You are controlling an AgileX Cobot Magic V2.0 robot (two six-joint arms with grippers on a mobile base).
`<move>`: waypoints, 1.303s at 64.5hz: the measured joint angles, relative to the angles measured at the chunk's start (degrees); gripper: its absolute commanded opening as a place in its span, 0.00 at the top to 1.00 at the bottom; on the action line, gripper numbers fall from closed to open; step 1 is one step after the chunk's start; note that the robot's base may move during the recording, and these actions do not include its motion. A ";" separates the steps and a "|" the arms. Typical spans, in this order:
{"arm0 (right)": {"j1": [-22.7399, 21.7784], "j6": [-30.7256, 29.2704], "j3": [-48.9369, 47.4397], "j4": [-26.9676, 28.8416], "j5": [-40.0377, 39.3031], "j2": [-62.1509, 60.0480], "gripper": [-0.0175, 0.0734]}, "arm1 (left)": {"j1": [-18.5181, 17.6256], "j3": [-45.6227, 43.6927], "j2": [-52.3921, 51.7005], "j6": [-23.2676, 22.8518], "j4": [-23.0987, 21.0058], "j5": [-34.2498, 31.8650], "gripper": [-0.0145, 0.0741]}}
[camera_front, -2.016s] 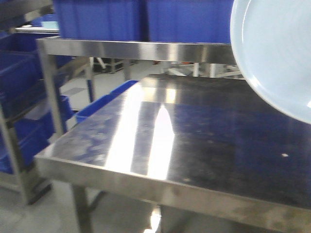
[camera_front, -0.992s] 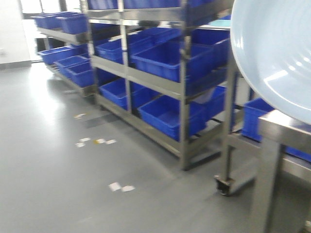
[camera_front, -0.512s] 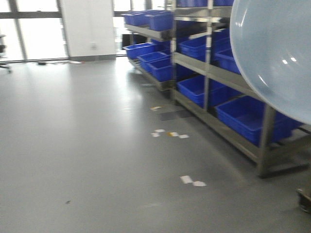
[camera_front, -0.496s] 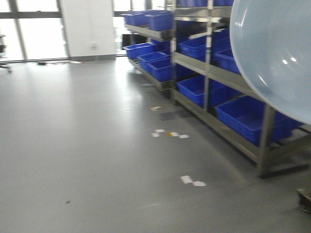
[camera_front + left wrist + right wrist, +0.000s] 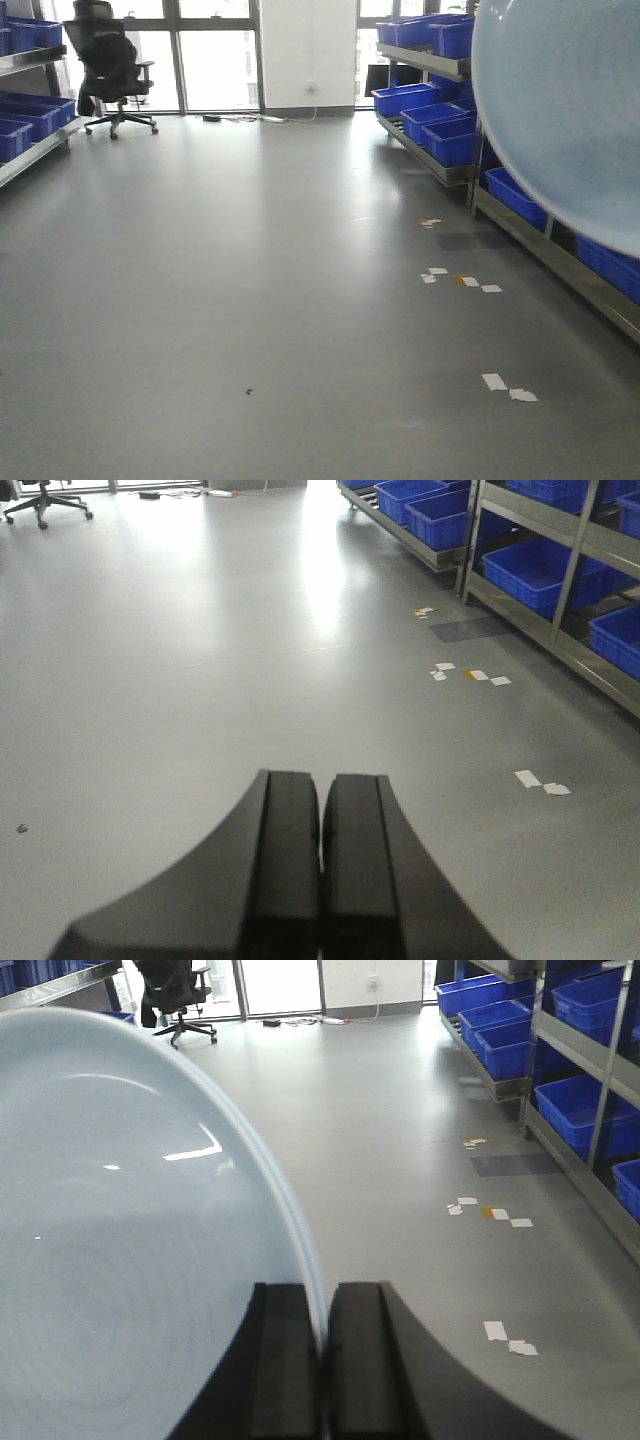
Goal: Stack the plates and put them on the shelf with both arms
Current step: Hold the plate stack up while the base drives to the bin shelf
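While right hand (image 5: pixel 322 1310) pinches 1 plate (image 5: pixel 120 1240) (rim) — left hand (image 5: pixel 321 800) sits closed.

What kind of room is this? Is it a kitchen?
Not a kitchen. It looks like a warehouse or storeroom: long steel racks hold rows of blue bins, the grey floor is wide and open, and an office chair stands by big windows.

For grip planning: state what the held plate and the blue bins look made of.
The plate: probably glazed ceramic or melamine; glossy pale blue-white, crisp light glints, faint concentric rings. The blue bins: probably moulded plastic; uniform saturated colour, dull sheen.
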 measured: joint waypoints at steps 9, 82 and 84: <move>0.00 0.00 0.00 0.00 0.00 -0.02 0.75 | 0.00 0.00 0.00 0.00 0.00 0.00 0.74; 0.00 0.00 0.00 0.00 0.00 -0.02 0.75 | 0.00 0.00 0.00 0.00 0.00 0.00 0.74; 0.00 0.00 0.00 0.00 0.00 -0.02 0.75 | 0.00 0.00 0.00 0.00 0.00 0.00 0.74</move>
